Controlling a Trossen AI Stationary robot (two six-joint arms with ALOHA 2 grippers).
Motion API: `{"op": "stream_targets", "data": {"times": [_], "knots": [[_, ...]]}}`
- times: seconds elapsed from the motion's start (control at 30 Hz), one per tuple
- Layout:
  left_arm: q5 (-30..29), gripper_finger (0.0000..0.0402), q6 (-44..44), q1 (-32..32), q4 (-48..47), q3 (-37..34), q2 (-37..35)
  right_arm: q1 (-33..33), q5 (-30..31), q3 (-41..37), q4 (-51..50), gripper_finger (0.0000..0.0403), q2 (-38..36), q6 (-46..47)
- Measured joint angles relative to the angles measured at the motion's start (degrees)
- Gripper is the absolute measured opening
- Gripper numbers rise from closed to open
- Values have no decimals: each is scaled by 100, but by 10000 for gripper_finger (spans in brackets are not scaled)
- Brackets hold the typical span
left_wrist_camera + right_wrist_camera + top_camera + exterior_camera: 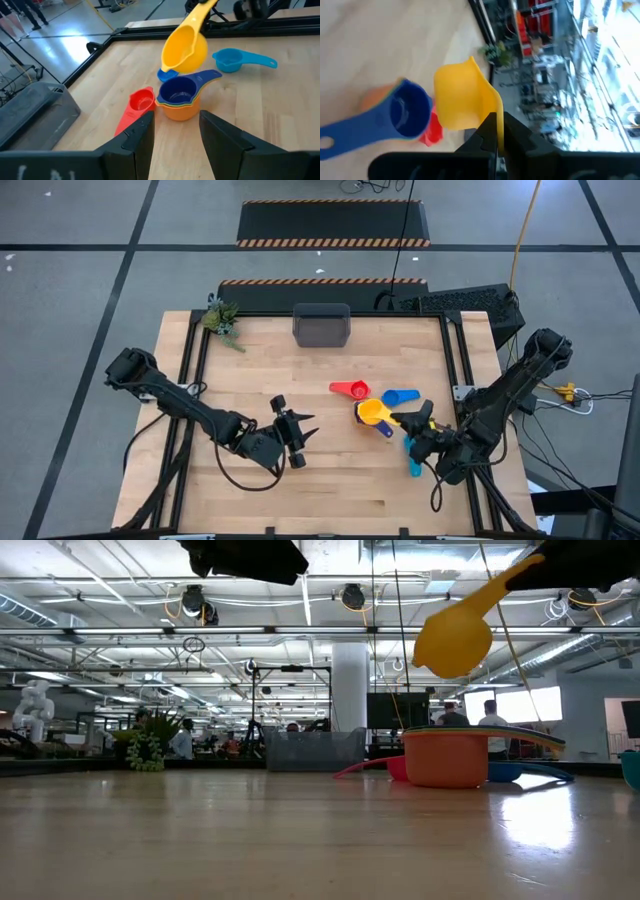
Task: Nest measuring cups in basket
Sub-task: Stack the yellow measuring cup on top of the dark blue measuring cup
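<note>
**Aloft: yellow cup over the nested stack**

Now the right gripper [408, 421] clenches the flat handle of the yellow cup [371, 412], holding it tilted in the air just above the stack [178, 100]. That stack stands on the table [250, 370] toward 3 o'clock from its middle: an orange cup [448, 758] at the bottom, thin rims of other colours inside it, and a dark blue cup [178, 89] on top with its handle pointing toward the right arm. A red cup [349, 389] lies just beside the stack at about 10 o'clock from it, a blue cup [399, 396] near it at about 2 o'clock, and a cyan cup [413, 461] lies apart at about 5 o'clock, under the right arm.

The basket [321, 325] sits at 12 o'clock on the table, against the far edge, well apart from the cups. A plant [221, 319] stands at 11 o'clock near the corner.

The left gripper [306, 432] hangs near the middle of the table, released, grasping nothing, its fingers [135, 136] aimed at the stack.
</note>
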Motion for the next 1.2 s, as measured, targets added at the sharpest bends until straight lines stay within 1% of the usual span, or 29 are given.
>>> {"op": "stream_targets", "data": {"times": [0.17, 0.27, 0.37, 0.5, 0.6, 0.73, 1.07, 1.2], "knots": [[0, 159, 0, 0, 2, 0, 0, 0, 421, -174, 165, 0, 230, -22], [-2, 159, 0, 0, 4, 0, 0, 0, 637, -261, 598, 0, 401, -350], [0, 159, -2, 0, 9, 0, 0, 0, 681, -332, 999, 0, 612, -774], [-1, 159, -4, 2, 11, -2, 0, 0, 1145, -354, 1431, 0, 961, -1091], [-2, 159, -4, 2, 13, -2, 0, 0, 1344, -356, 1609, 0, 1219, -1258], [-2, 159, -4, 2, 13, -2, 0, 0, 1359, -356, 1698, 0, 1497, -1268], [-2, 159, -4, 4, 13, -2, 0, 4, 1335, -356, 1698, 0, 1792, -671], [-2, 159, -4, 4, 11, -2, 0, 4, 1032, -356, 1681, 0, 1812, -441]]}}
